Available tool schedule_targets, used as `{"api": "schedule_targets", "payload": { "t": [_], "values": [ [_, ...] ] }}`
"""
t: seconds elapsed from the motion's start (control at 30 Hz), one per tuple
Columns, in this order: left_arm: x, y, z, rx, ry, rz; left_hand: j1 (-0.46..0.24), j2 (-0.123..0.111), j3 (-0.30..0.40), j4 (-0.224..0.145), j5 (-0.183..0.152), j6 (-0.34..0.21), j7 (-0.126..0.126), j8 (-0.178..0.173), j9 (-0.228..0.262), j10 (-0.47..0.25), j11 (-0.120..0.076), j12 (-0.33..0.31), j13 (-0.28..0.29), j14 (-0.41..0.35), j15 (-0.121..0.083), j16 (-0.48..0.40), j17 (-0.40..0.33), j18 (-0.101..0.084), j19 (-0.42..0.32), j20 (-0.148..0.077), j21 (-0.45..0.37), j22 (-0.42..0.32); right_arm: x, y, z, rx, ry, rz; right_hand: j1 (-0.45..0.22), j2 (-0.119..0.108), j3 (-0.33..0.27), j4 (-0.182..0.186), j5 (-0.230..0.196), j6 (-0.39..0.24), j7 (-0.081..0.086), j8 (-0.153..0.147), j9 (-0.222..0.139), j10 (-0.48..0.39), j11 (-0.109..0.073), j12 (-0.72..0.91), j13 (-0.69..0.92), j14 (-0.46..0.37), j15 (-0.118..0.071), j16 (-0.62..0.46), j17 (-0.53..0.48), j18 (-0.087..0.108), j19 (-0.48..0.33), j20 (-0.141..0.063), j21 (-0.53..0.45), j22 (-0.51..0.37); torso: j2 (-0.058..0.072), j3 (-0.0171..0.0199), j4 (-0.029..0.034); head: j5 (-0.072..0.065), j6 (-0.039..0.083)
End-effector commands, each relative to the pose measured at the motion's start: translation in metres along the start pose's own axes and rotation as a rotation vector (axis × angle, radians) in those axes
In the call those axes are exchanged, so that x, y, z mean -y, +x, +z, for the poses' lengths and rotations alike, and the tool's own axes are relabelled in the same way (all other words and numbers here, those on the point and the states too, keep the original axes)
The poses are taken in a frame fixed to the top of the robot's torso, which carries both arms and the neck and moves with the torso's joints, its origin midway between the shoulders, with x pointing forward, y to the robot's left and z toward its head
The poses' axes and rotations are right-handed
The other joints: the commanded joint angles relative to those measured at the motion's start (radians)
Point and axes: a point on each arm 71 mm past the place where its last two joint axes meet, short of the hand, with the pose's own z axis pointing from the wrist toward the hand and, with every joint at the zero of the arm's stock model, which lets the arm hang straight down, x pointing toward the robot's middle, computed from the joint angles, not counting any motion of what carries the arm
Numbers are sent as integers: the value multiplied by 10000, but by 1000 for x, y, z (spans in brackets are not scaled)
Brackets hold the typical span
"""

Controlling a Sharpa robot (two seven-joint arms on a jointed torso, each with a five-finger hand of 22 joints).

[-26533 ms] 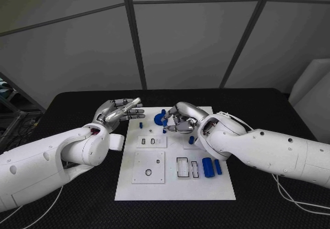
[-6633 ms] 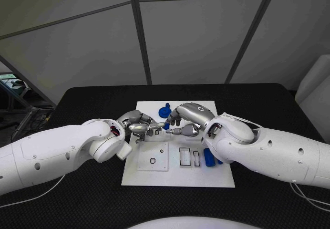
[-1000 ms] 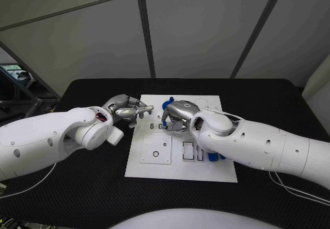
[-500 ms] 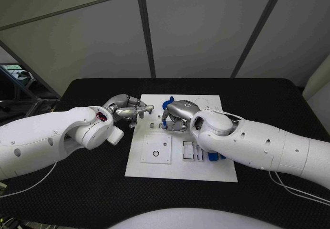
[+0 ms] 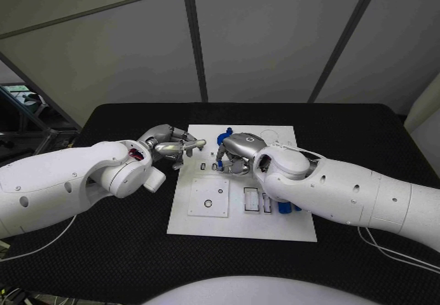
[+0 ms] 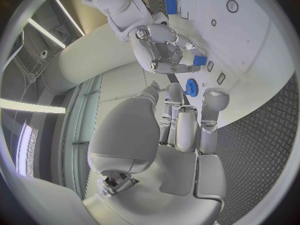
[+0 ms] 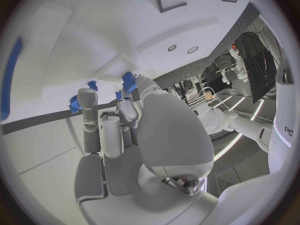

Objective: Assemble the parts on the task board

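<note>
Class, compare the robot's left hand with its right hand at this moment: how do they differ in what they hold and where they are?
1. The right hand pinches a small blue part; the left hand holds nothing, fingers curled.
2. The right hand is over the task board; the left hand sits at the board's left edge.
Both are silver, on white arms, near the board's far end.

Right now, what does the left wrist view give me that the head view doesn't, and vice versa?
Left wrist view: the right hand from its finger side, with a small blue part pinched at its fingertips. Head view: the task board in full outline on the black table, and the backs of both hands. Both: the two hands, the left hand holding nothing, and the blue gear.
</note>
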Motion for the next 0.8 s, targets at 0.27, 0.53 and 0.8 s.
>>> {"api": "schedule_targets", "payload": {
  "t": [0.27,0.53,0.8],
  "values": [
    [2,2,0,-126,57,-15,64,-70,61,24,9,-59,-8,-10,-13,-78,7,-53,-9,-53,12,-38,9,-55,-38,0,-50,8,0,2,1,-270,-1,-122,-69,-1,-36,-45,-74,-40,-67,15,12,-5,7,-3,-10,24,0,31,266,-102,-94,1,-18,-12,0,4,-1,5,-29],
    [2,2,0,-144,54,-14,64,-70,61,24,9,-59,-8,-10,-13,-78,7,-53,-9,-53,12,-38,9,-55,-38,0,-50,8,0,4,2,-348,26,-137,-87,-7,-49,-41,-93,-63,-56,3,7,-51,16,-33,-40,2,7,22,236,-93,-155,4,-46,-34,-2,2,-4,12,-49],
    [2,1,0,-143,48,-13,64,-75,77,23,7,-68,-2,-9,-16,-85,11,-55,-11,-53,14,-36,8,-55,-37,4,-50,14,1,6,2,-612,105,-201,-128,-38,-85,-33,-120,-120,-31,-27,-4,-175,38,-124,-142,-62,26,-6,147,-72,-294,14,-122,-96,-5,1,2,12,-70]
  ]
}}
